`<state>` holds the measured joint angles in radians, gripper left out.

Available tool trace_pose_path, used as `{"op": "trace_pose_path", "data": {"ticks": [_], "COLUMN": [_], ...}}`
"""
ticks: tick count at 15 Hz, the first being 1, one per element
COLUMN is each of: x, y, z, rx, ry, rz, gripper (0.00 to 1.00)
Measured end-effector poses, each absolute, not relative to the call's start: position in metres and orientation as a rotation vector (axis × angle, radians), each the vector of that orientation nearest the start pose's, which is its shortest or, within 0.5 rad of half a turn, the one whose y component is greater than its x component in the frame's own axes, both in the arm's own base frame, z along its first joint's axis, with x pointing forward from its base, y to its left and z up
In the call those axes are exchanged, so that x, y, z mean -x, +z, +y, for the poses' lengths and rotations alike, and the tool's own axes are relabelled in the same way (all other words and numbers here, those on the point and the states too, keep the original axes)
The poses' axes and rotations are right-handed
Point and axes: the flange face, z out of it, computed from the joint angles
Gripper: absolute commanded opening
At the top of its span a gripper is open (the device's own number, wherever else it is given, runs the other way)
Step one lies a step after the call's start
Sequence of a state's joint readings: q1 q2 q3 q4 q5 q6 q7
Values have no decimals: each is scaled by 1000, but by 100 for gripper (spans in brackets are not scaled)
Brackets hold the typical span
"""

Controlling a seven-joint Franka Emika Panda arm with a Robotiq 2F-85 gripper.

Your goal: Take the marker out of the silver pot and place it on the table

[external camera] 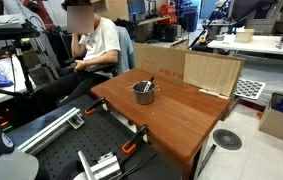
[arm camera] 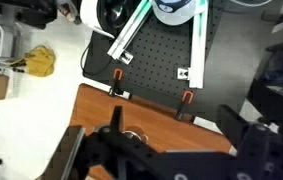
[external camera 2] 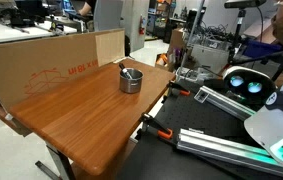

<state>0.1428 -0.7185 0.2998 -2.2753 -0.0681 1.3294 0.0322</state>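
So, the wooden table [external camera: 176, 115] has the silver pot [external camera 2: 130, 82] on it, and the pot holds the marker [external camera 2: 125, 69], leaning on the pot's rim with its top poking out. Marker's probably light, stiff and a bit slick, so I'd pinch that exposed end. The gripper [arm camera: 166, 150] is well apart from the pot, jaws spread and empty, I think.

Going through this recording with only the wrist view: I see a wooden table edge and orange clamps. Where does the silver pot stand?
Observer: The silver pot stands upright near the middle of the wooden table.
Operator: Is the marker inside it?
Observer: Yes, the marker leans inside, its end above the rim.
Operator: Anything beside the table?
Observer: A cardboard box stands against one edge.
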Motion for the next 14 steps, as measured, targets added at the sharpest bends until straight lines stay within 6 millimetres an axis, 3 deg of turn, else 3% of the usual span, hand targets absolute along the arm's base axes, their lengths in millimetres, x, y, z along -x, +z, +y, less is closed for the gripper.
{"op": "trace_pose_path", "data": {"ticks": [9,14], "x": [-270,-285], "y": [579,560], "z": [146,128], "rx": [3395,3462], "ry": [330,267], "rz": [-512,-488], "gripper": [100,100]}}
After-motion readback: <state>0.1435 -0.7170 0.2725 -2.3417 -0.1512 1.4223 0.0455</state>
